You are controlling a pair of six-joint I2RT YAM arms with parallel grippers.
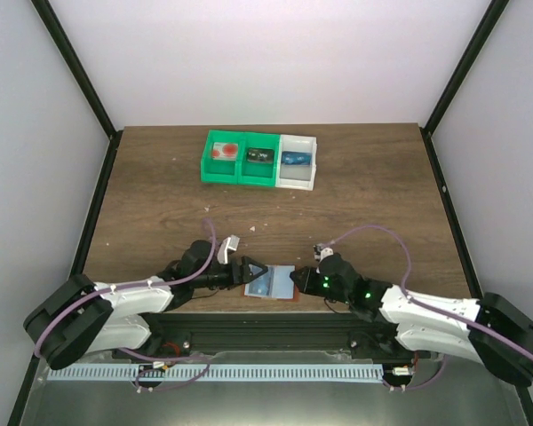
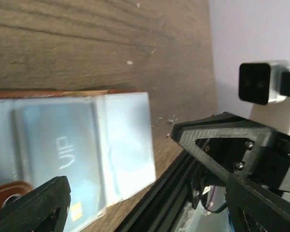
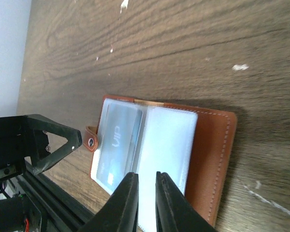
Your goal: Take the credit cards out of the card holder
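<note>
The card holder [image 1: 268, 284] lies open at the table's near edge, between my two grippers. In the right wrist view its orange-brown cover [image 3: 210, 159] frames two pale plastic sleeves. A blue credit card [image 3: 118, 135] marked "VIP" sits inside the left sleeve; it also shows in the left wrist view [image 2: 58, 150]. No other card shows. My left gripper [image 1: 253, 271] is open wide, its jaws straddling the holder's left side [image 2: 121, 159]. My right gripper [image 3: 146, 176] has its jaws almost together over the right edge of the right sleeve [image 3: 169, 145], with nothing seen between them.
A row of three bins stands at the back: two green [image 1: 223, 156] and one white [image 1: 298, 160], each with small items. The black rail [image 2: 159, 203] at the table's near edge runs just beside the holder. Crumbs dot the wood.
</note>
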